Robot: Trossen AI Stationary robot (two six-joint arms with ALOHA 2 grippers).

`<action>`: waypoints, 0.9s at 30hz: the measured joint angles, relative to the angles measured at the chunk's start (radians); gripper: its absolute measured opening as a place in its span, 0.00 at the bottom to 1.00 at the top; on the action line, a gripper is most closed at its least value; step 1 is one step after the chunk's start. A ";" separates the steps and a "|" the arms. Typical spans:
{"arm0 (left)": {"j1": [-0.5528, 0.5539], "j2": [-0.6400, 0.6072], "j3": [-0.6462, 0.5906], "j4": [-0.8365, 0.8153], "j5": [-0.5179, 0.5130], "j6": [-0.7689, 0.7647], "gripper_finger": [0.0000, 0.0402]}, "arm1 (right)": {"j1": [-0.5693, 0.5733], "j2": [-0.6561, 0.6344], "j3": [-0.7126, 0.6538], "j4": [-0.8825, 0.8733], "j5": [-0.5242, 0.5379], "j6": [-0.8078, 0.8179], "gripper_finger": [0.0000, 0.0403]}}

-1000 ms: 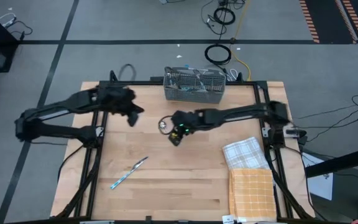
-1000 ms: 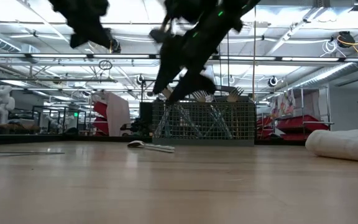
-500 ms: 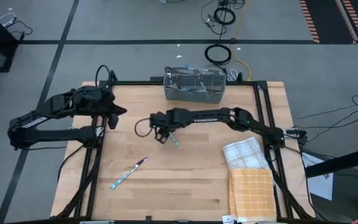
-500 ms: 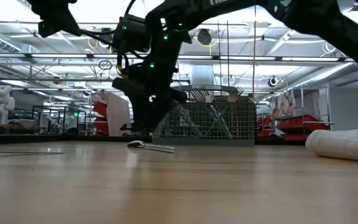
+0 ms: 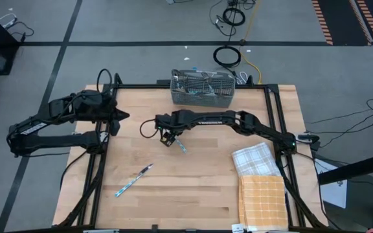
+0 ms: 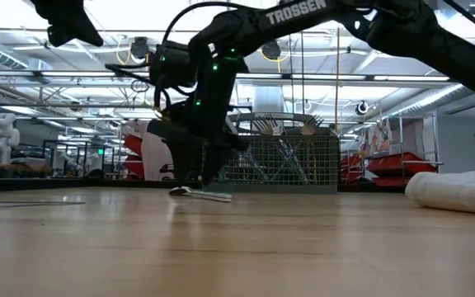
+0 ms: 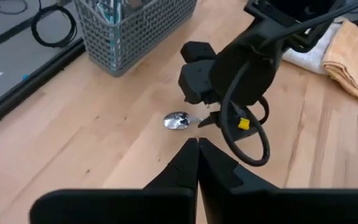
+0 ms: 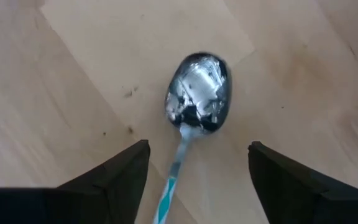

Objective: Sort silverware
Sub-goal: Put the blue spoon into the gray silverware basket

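Two pieces of silverware lie loose on the worktop [image 5: 199, 188]: a spoon [image 5: 179, 145] just below centre of the high view, and a second piece [image 5: 135, 179] with light blue handle at lower left of centre, type unclear. More silverware stands in the grey mesh caddy [image 5: 203, 88] at the top centre edge of the worktop; that count cannot be told. Two cloths at lower right of the high view: a checked white one [image 5: 256, 159] and an orange one [image 5: 263, 199] below it, touching. Right gripper [image 5: 168, 137] is reached across from the right side to centre, arm stretched long and low, pointing down over the spoon's bowl end; right wrist view shows its two fingers [image 8: 114, 174] spread wide, one either side of the spoon [image 8: 194, 106], nothing grasped, the spoon flat on the wood with its bowl between and ahead of the fingertips. Low view: right gripper [image 6: 195, 177] hangs just above the spoon [image 6: 200, 195], in front of the caddy [image 6: 283, 161]. Left gripper [image 5: 117, 116] sits at the upper left edge of the worktop, arm folded back to the left, raised above the surface; left wrist view shows its fingers [image 7: 194, 163] pressed together, empty, aimed toward the spoon [image 7: 177, 120] and the right arm.
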State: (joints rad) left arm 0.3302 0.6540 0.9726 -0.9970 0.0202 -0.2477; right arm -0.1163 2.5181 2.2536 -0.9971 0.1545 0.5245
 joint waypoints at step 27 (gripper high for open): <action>0.000 -0.016 0.000 -0.040 -0.030 0.052 0.03 | 0.007 -0.168 -0.001 0.226 0.084 0.048 0.00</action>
State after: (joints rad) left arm 0.3302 0.6375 0.9730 -1.0369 -0.0097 -0.1959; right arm -0.1090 2.3497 2.2524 -0.7714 0.2382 0.5727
